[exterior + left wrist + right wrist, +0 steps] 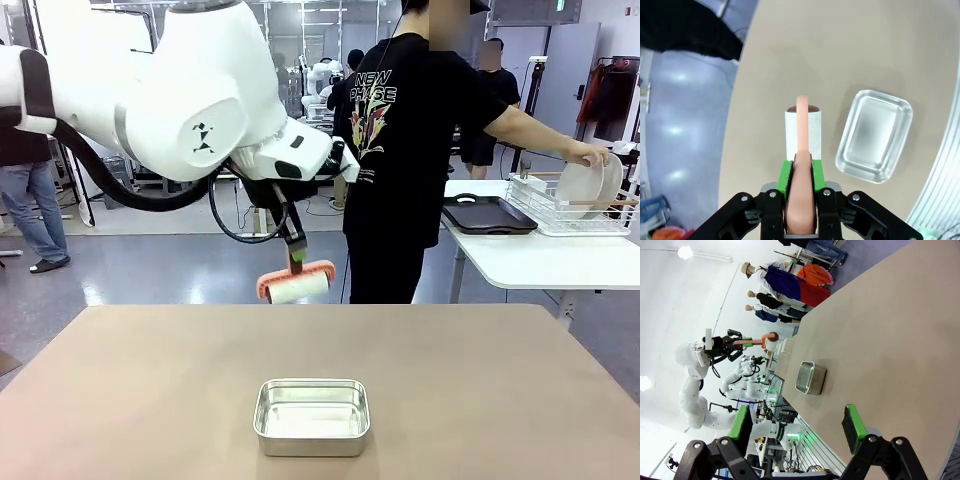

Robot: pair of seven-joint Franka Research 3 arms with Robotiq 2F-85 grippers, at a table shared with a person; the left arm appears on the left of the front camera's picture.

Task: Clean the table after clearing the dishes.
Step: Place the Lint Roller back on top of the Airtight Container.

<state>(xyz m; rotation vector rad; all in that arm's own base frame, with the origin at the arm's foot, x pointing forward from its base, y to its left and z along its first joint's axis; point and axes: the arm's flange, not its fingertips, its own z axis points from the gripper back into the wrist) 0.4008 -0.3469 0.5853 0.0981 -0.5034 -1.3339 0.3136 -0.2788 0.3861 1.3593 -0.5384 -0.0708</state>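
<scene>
Front view first: my left gripper [296,252] is clamped on the salmon-pink handle of a lint roller [296,286], which hangs in the air over the desk [120,400]. The roller's white paper drum lies crosswise, its long axis running left to right and tilted slightly up at the right. The desk is a matte tan-brown slab, directly below and toward me from the roller, so I judge the coming move is mostly a descent. A small steel pan [312,416] sits near the middle, shiny, rectangular, with rounded corners. At the far right, a person's hand [588,156] sets a round white plate [588,184] into a wire rack [560,212] on a white side table [540,262], beside a dark tray [488,215].

Left wrist view: green pads [785,172] pinch the smooth pink handle; the drum points away from me above the desk's surface, with the pan off to one side, well apart.

Right wrist view: my right gripper [797,427] hangs open, empty, over the desk's surface; the left arm is clearly nearer the work.
</scene>
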